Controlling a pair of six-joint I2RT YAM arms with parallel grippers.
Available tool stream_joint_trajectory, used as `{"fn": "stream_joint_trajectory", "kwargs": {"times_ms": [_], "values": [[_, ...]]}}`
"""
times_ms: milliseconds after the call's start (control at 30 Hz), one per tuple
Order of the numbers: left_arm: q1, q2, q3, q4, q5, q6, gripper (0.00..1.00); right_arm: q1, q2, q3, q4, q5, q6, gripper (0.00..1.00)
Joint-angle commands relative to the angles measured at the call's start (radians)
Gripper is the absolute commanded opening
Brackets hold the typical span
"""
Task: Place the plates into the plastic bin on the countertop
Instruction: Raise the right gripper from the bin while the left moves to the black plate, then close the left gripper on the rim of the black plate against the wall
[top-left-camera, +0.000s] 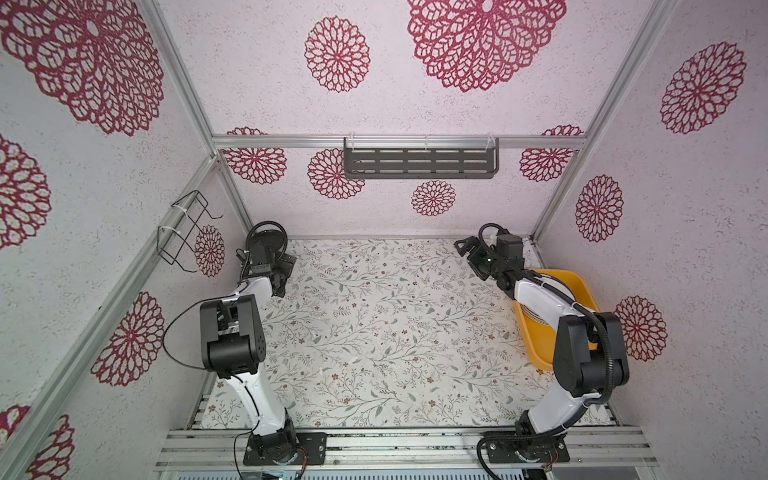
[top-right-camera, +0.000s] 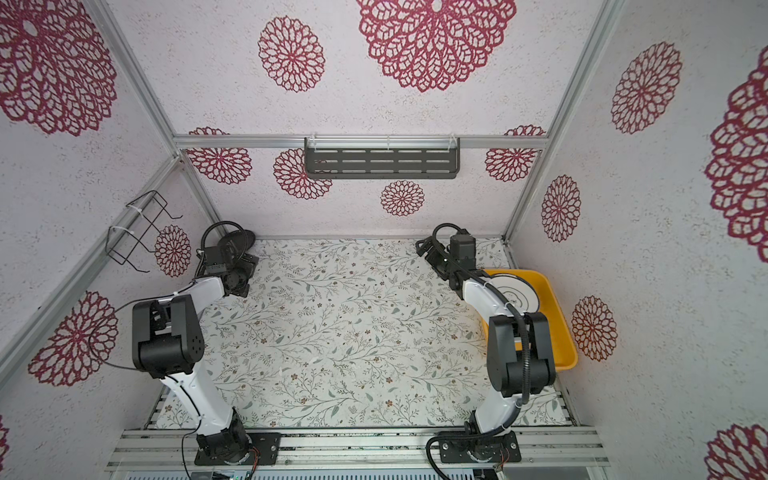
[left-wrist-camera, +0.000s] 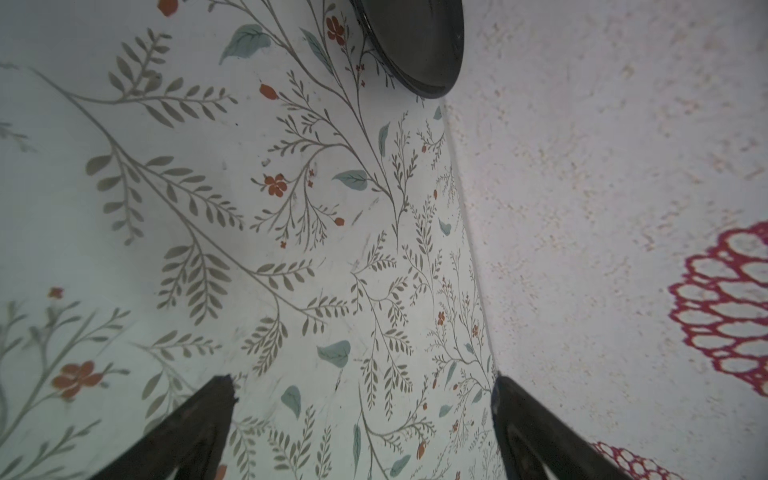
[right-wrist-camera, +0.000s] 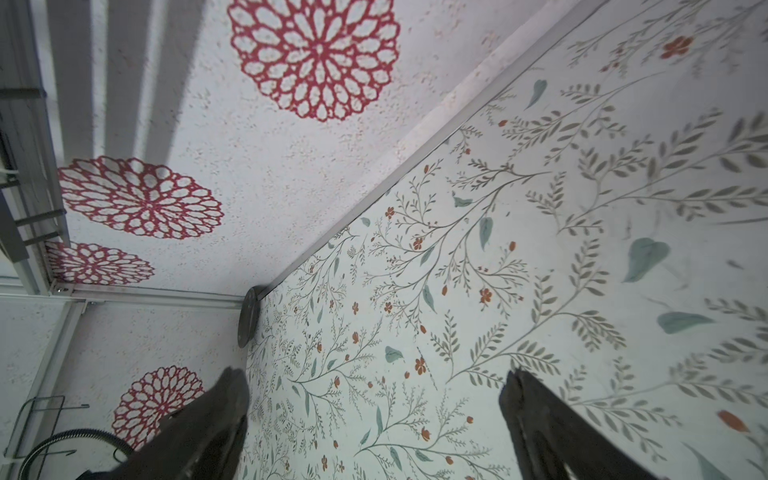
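Note:
A small black plate (left-wrist-camera: 415, 45) sits in the back left corner of the countertop (top-left-camera: 374, 332), against the wall; it also shows in a top view (top-right-camera: 240, 239) and, far off, in the right wrist view (right-wrist-camera: 248, 320). My left gripper (left-wrist-camera: 361, 384) hovers open just in front of it (top-right-camera: 248, 274), holding nothing. The yellow plastic bin (top-right-camera: 555, 316) stands at the right edge with a stack of white plates (top-right-camera: 517, 291) inside, partly hidden by my right arm. My right gripper (right-wrist-camera: 376, 374) is open and empty near the back right (top-left-camera: 465, 257), left of the bin.
A dark grey slotted shelf (top-left-camera: 419, 162) hangs on the back wall. A black wire rack (top-left-camera: 187, 232) is fixed to the left wall. Aluminium rails (top-left-camera: 374, 444) with both arm bases run along the front edge.

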Motion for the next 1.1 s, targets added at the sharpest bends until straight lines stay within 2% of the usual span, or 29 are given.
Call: {"fn": "stream_joint_trajectory", "kwargs": {"times_ms": [0,200,500,767,1067], "values": [[0.006,0.079,0.052,0.07,0.008,-0.055,0.99,0.054,0.046,0.061,0.09,0.014,0.054,0.99],[0.038,0.204,0.161,0.104,0.007,-0.124,0.92,0.106,0.141,0.139,0.153,-0.003,0.118,0.99],[0.09,0.354,0.283,0.117,-0.001,-0.197,0.88,0.129,0.202,0.23,0.056,0.031,0.118,0.99],[0.134,0.475,0.395,0.089,-0.01,-0.267,0.85,0.143,0.215,0.246,0.025,0.077,0.132,0.99],[0.151,0.633,0.61,0.022,0.004,-0.322,0.67,0.143,0.248,0.29,-0.012,0.1,0.143,0.99]]}}
